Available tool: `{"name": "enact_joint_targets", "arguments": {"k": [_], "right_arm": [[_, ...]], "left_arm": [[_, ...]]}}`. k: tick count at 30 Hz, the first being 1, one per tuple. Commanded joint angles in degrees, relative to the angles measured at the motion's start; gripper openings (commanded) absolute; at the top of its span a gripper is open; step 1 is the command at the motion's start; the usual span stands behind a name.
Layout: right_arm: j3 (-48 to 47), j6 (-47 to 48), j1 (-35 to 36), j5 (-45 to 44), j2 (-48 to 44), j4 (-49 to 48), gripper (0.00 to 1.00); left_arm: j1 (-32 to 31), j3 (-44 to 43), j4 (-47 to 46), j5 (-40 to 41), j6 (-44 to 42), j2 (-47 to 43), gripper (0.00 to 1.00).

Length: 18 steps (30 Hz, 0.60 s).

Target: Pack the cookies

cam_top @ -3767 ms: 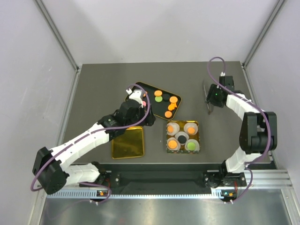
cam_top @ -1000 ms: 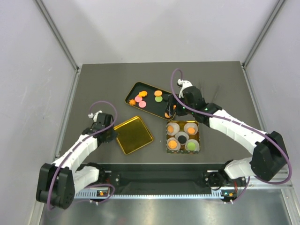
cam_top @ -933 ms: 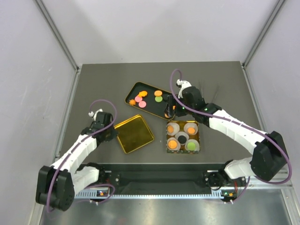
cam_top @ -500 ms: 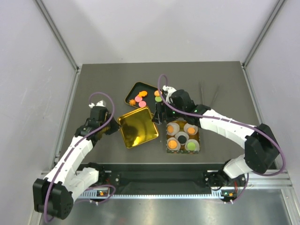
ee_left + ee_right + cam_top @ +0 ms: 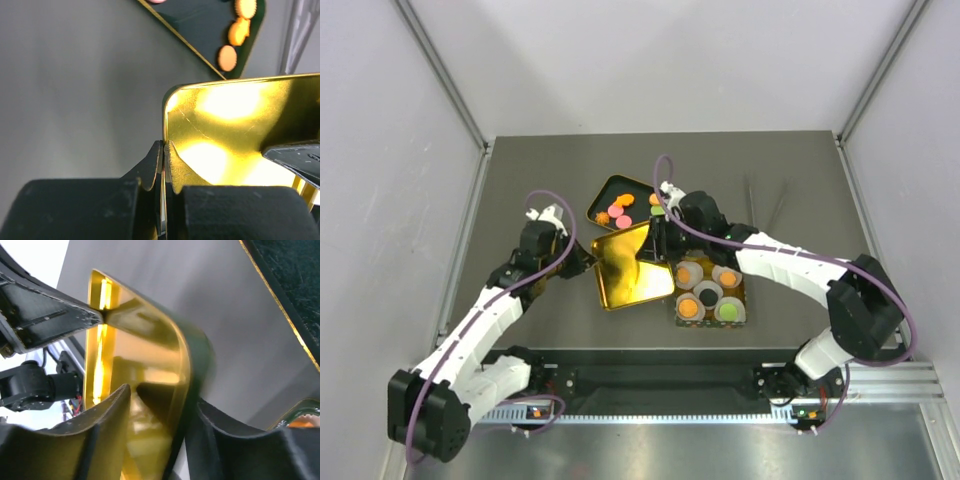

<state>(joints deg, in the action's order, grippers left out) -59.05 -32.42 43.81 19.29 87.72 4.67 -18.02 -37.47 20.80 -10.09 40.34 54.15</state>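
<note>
Thin sheet metal for the gold lid [image 5: 230,125]: mirror-bright inside, with fine hairline scratches just beyond the tips of the left gripper [image 5: 163,147], which pinches its rim. The fingers [image 5: 150,170] are matt black plastic, slightly grainy. Left of them the table [image 5: 75,75] is dull dark grey, smooth, with only a soft sheen. Ahead of them the black tray [image 5: 210,30] is matt and lightly scuffed inside, with a glossy gold rim. In it, the cookies [image 5: 227,57] are matt orange, pink and green with ridged edges. The right gripper [image 5: 160,397] is also matt black plastic, and the polished lid between its fingers mirrors them.
</note>
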Motion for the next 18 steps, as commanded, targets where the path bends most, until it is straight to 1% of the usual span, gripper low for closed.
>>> {"name": "enact_joint_targets", "arguments": {"k": [1, 2, 3, 4, 5, 6, 9, 10, 13, 14, 15, 16, 17, 18], "right_arm": [[-2.3, -2.7, -0.4, 1.3, -2.2, -4.2, 0.39], [-2.2, -3.2, -0.6, 1.4, -3.0, -4.2, 0.30], [-2.2, -3.7, -1.1, 1.8, -3.3, -4.1, 0.25], [-2.0, -4.0, -1.5, 2.3, -3.6, -4.2, 0.19], [-2.0, -5.0, -1.7, 2.7, -4.3, -4.2, 0.11], [-2.0, -5.4, -2.3, 2.9, -4.7, -4.2, 0.00], [-2.1, -6.3, -3.7, 2.9, -6.0, -3.0, 0.00], [-2.7, -6.6, -4.3, 3.4, -6.1, -2.2, 0.00], [-3.3, -7.8, -7.6, 6.4, -6.2, -1.4, 0.00], [-3.5, -8.0, -9.3, 7.2, -6.2, -1.1, 0.00], [-4.3, -8.0, -10.1, 8.0, -6.1, -0.6, 0.00], [-4.7, -8.2, -10.8, 9.7, -5.8, -0.6, 0.00], [-5.1, -8.2, -11.5, 10.6, -5.7, -0.4, 0.03], [-5.6, -8.3, -12.8, 11.5, -5.4, -0.2, 0.03]], "left_arm": [[-2.5, -1.6, -7.6, 0.2, -0.3, 1.2, 0.02], [-4.1, -2.4, -7.6, 1.0, -0.8, 1.7, 0.05], [-4.9, -2.9, -7.9, 1.7, -1.7, 2.1, 0.09], [-5.6, -3.3, -8.1, 3.1, -2.1, 2.5, 0.15], [-7.2, -4.2, -8.3, 4.2, -2.6, 2.6, 0.26], [-8.1, -4.7, -8.4, 5.3, -4.0, 2.7, 0.48], [-11.7, -8.1, -8.3, 11.0, -7.4, 2.3, 0.71], [-12.6, -9.2, -8.5, 12.4, -8.2, 1.9, 0.74], [-17.3, -13.1, -9.2, 16.1, -12.5, 1.6, 0.79], [-20.3, -14.5, -9.3, 17.9, -14.7, 1.6, 0.80], [-22.0, -15.2, -9.3, 18.8, -16.0, 2.0, 0.81], [-25.6, -15.7, -9.3, 20.4, -17.2, 2.2, 0.81], [-27.7, -15.9, -9.5, 23.6, -18.4, 2.4, 0.82], [-29.6, -16.0, -9.6, 25.9, -21.1, 2.9, 0.82]]}}
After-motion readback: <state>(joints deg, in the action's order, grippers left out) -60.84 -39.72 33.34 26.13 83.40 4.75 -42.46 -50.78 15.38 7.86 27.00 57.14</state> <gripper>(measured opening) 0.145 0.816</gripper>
